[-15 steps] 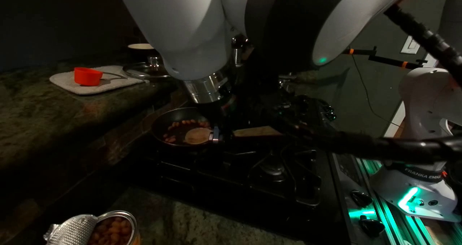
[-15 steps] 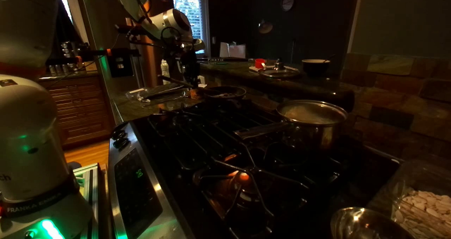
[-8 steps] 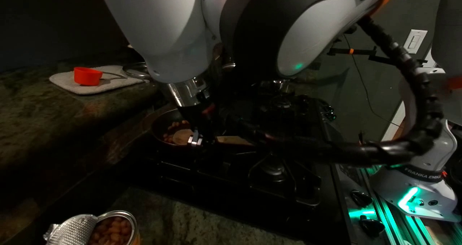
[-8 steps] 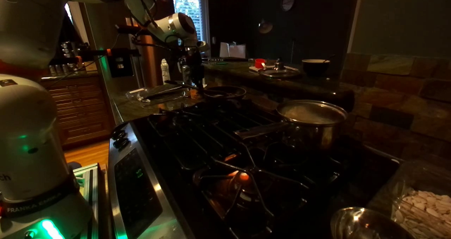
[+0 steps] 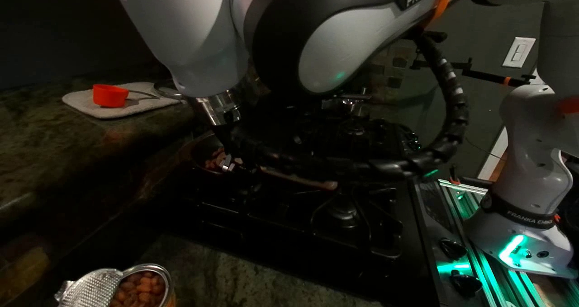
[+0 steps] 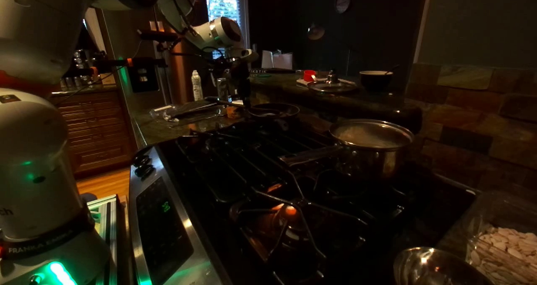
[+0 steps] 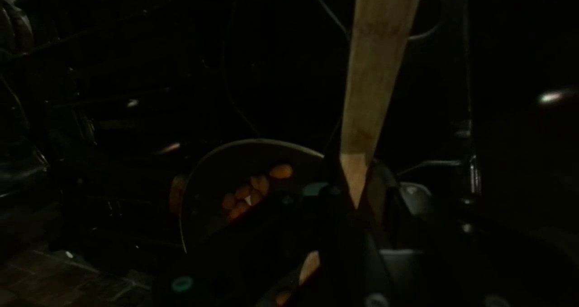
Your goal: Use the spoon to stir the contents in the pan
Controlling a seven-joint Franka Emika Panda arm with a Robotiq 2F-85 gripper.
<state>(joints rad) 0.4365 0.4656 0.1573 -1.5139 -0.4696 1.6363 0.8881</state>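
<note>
Pale wooden spoon [image 7: 377, 63], flat-handled; grasped between the jaws of black two-fingered gripper [image 7: 357, 198].
Spoon's head within rim of dark round frying pan [image 7: 208, 180], near rounded orange-brown pieces [image 7: 243, 191]; contact unclear.

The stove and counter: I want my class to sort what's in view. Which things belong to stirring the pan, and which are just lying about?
Part of the job:
wooden spoon
pan
orange-brown pieces in the pan

Just lying about:
red cup
pale mat under the cup
knobbed lid
steel pot
opened can
</note>
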